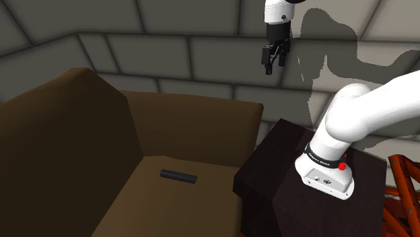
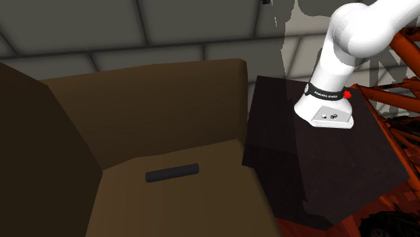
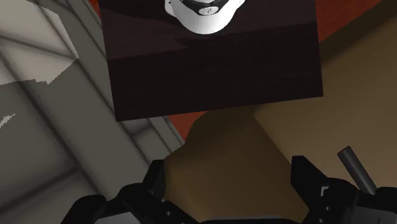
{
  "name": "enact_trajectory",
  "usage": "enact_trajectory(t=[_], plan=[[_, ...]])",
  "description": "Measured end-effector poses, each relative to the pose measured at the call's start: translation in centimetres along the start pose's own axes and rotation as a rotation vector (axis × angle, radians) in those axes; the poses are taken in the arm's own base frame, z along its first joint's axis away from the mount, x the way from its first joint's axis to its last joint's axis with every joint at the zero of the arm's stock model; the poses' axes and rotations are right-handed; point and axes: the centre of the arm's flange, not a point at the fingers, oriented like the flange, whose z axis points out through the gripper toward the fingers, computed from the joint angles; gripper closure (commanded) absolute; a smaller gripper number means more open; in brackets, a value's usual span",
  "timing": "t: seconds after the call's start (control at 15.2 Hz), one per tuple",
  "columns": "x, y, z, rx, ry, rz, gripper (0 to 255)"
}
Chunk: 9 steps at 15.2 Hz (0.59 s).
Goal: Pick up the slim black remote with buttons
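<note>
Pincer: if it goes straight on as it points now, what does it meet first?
Probably the brown sofa, close to the stand; the remote lies to one side of the open pincer. Depth is unclear.

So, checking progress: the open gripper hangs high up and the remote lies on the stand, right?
No. The remote lies on the sofa seat, not the stand, as the shoulder view shows. The gripper is open and hangs high up.
</note>
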Motion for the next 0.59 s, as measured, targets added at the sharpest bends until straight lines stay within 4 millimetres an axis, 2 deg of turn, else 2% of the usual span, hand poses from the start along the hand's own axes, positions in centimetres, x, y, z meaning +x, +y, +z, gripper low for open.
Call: enact_trajectory(t=[0.2, 0.59], plan=[[0.8, -0.9, 1.1, 0.001, 0.002, -0.013, 0], [4.0, -4.9, 6.1, 0.006, 0.017, -0.074, 0]])
